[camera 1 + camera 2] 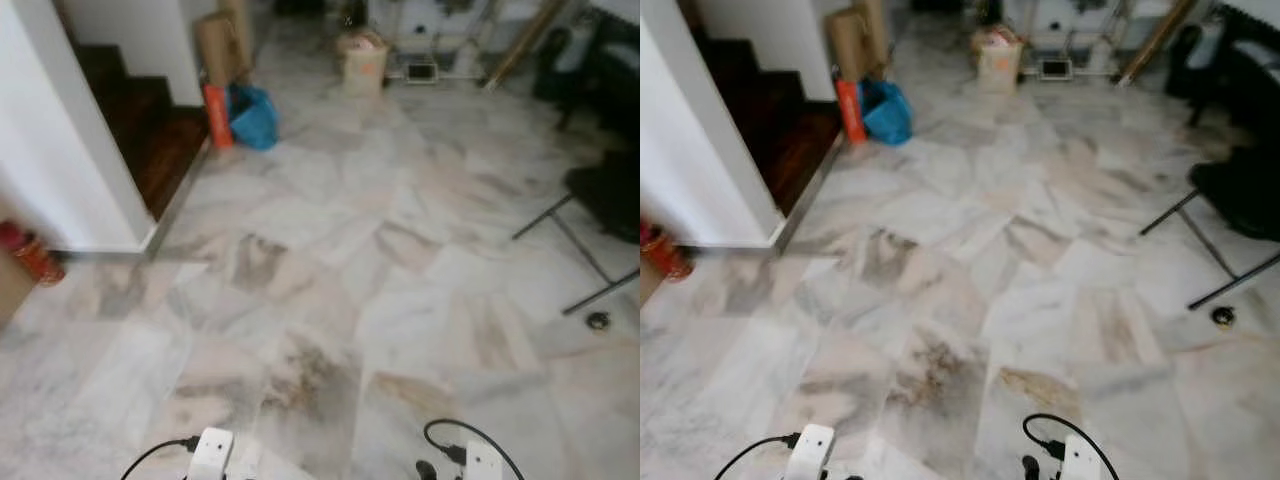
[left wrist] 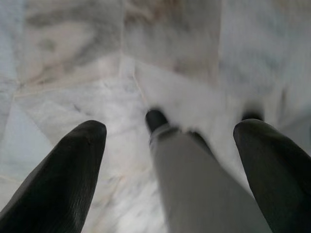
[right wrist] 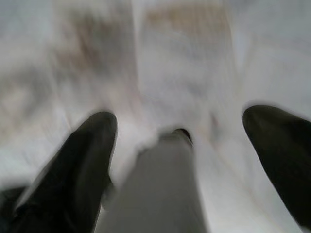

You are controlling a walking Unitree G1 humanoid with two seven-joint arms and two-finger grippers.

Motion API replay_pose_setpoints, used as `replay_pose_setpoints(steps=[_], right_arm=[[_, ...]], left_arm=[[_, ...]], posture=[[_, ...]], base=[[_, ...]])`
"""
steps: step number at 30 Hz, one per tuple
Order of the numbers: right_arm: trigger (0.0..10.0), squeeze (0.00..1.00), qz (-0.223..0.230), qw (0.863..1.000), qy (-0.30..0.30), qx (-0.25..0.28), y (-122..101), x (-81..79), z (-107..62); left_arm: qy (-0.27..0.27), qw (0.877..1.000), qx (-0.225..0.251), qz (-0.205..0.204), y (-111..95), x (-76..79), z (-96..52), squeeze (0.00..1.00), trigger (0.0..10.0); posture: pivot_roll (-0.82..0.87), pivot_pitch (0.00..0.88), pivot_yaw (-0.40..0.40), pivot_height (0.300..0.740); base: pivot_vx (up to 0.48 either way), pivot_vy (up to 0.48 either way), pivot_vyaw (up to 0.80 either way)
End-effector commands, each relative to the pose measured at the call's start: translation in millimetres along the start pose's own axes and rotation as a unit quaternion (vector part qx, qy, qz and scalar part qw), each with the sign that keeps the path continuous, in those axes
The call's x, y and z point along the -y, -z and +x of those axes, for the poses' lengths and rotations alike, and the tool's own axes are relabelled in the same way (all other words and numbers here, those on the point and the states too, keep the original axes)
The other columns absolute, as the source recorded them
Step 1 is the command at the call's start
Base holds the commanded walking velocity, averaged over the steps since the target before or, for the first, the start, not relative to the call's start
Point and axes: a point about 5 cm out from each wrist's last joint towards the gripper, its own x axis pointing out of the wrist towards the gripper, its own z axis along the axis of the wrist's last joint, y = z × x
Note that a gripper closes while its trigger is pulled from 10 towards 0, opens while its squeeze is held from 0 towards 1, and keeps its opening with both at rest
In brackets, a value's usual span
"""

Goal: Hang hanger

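My left gripper [image 2: 170, 128] hangs open over the marble floor [image 1: 330, 300], with nothing between its two black fingers [image 2: 73, 170]. Open as well and holding nothing, my right gripper [image 3: 181, 118] points down at the same floor. In each wrist view a grey part [image 2: 194, 184] of the gripper with a dark tip stands between the fingers. The white wrist ends of both arms, with black cables, sit at the bottom edge of the left eye view, the left one [image 1: 210, 455] and the right one [image 1: 482, 462]. The wrist views are blurred.
A white wall corner [image 1: 70, 170] and dark wooden stairs [image 1: 150, 130] lie to the left. An orange object [image 1: 217, 115] and a blue bag [image 1: 255, 115] sit by the stairs, with a cardboard box [image 1: 362, 60] farther back. Black furniture with thin legs [image 1: 580, 240] stands at the right.
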Motion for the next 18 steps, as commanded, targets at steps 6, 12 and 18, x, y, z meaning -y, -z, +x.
replay_pose_setpoints(steps=[6,12,18], right_arm=[[10.0,0.00,-0.010,1.000,-0.007,0.020,-15.9,-2.3,4.0],[10.0,0.00,-0.009,1.000,-0.008,0.019,-16.0,-2.8,4.2],[10.0,0.00,-0.008,1.000,-0.009,0.021,-16.4,-3.5,4.3]], left_arm=[[0.002,0.999,-0.032,-0.002,18.7,0.2,-3.5,0.00,10.0],[-0.001,0.999,-0.033,-0.002,19.9,-4.1,-4.7,0.00,10.0],[0.001,0.999,-0.032,-0.002,18.3,-1.8,-3.7,0.00,10.0]], posture=[[-0.03,0.000,0.038,0.740],[-0.02,0.000,0.038,0.740],[-0.02,0.000,0.038,0.740]], base=[[-0.315,0.000,0.00],[-0.309,0.000,0.00],[-0.308,0.000,0.00]])
